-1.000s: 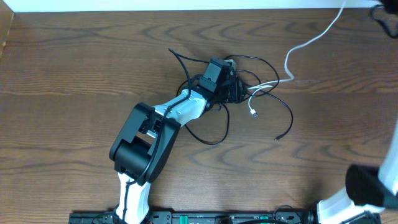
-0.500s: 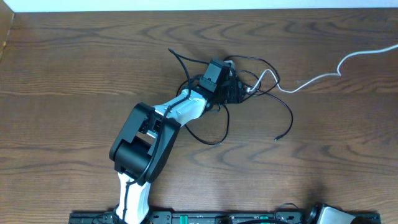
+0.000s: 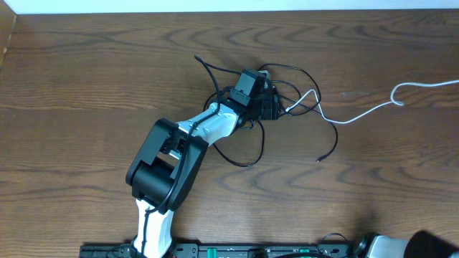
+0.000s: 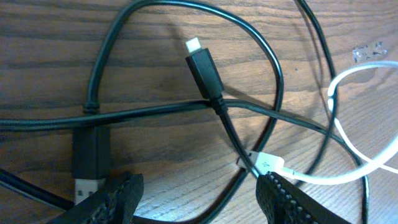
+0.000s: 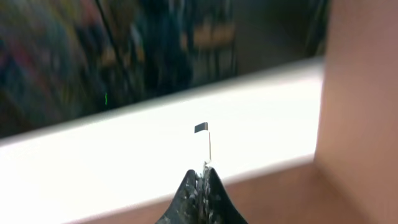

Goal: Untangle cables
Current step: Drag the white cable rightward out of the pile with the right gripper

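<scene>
At the middle of the wooden table (image 3: 86, 86), the left arm (image 3: 172, 161) reaches in from the near edge, and the left gripper (image 3: 264, 102) sits right over a knot of cords. The black cable (image 4: 204, 71) makes up most of that knot. It lies in several loops around the gripper, with one loose end trailing to the near right and another strand pointing to the far left.

In the left wrist view, the left gripper (image 4: 198, 186) has its jaws spread wide. One ribbed finger (image 4: 115, 196) is on the left and the other is on the right. A black plug with a small pale tip lies on the wood just beyond them, and a thicker black plug with a metal end touches the left finger.

The white cable (image 4: 267, 163) has a small white plug lying between the jaws, and a black strand crosses over it. From there the white cable (image 3: 369, 112) leaves the knot, curves across the bare wood, and runs off the right edge of the overhead view.

The right gripper (image 5: 202, 186) is outside the overhead view. In its own blurred wrist view, its jaws are pressed together on a thin pale strand. The strand rises from the fingertips and ends in a small dark tab, and it looks like the white cable's other end.
</scene>
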Controlling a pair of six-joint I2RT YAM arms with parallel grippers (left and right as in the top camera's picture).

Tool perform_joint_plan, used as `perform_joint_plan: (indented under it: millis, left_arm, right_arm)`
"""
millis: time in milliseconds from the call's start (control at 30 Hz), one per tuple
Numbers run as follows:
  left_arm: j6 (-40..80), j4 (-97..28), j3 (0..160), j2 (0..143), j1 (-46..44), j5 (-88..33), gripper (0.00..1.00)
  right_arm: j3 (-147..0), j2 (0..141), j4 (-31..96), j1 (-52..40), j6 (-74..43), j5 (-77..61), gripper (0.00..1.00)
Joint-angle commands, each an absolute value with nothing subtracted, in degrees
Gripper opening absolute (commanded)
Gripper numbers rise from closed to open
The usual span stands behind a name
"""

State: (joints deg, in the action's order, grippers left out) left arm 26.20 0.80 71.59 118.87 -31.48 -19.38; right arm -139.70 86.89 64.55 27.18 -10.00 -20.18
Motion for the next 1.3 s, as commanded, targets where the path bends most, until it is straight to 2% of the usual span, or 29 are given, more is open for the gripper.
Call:
perform_joint_plan:
  millis: [0, 100, 367, 567, 600, 633, 667, 700, 767, 900, 1033, 1167, 1267]
  left_arm:
    - [25.1, -0.5, 71.2, 119.5, -31.1, -17.4, 0.60]
    - [25.1, -1.5, 71.1, 119.5, -31.1, -17.4, 0.56]
    - [25.1, -2.5, 71.1, 119.5, -31.1, -17.2, 0.55]
    - [25.1, -2.6, 71.1, 119.5, -31.1, -16.8, 0.55]
    - [25.1, -2.6, 71.1, 119.5, -31.1, -16.8, 0.55]
    - [25.1, -2.6, 71.1, 119.5, -31.1, -16.8, 0.55]
    - [25.1, -2.6, 71.1, 119.5, -31.1, -16.8, 0.55]
    - [25.1, -2.7, 71.1, 119.5, -31.1, -16.8, 0.55]
    - [25.1, -3.0, 71.1, 119.5, -31.1, -16.8, 0.55]
    - [25.1, -3.2, 71.1, 119.5, -31.1, -16.8, 0.55]
    - [24.1, -3.2, 71.1, 119.5, -31.1, -17.6, 0.55]
    - [19.7, -1.3, 71.2, 118.6, -30.1, -25.8, 0.55]
    - [19.7, -0.8, 71.2, 116.6, -28.8, -28.6, 0.53]
  right_arm:
    - [-139.1, 94.9, 69.6, 25.5, -8.4, -23.4, 0.01]
    - [-139.1, 100.7, 72.1, 25.2, -8.5, -20.9, 0.01]
    - [-139.1, 116.6, 67.7, 26.4, -8.6, -7.4, 0.01]
    - [-139.1, 125.9, 66.7, 28.7, -8.5, -6.6, 0.01]
    - [-139.1, 127.0, 67.0, 28.9, -8.4, -6.5, 0.04]
    - [-139.1, 127.9, 67.3, 28.9, -7.8, -6.6, 0.18]
    - [-139.1, 128.5, 67.6, 28.9, -7.6, -6.5, 0.37]
    - [-139.1, 129.0, 68.2, 28.9, -7.5, -6.5, 0.65]
    - [-139.1, 129.2, 69.0, 29.0, -7.3, -6.5, 0.75]
    - [-139.1, 128.1, 71.7, 28.5, -3.5, -8.1, 0.79]
    - [-139.1, 127.0, 78.2, 26.1, 8.7, -20.3, 0.78]
    - [-138.7, 127.1, 86.1, 22.5, 16.7, -24.2, 0.78]
    - [-137.9, 127.1, 89.0, 19.3, 18.1, -24.1, 0.78]
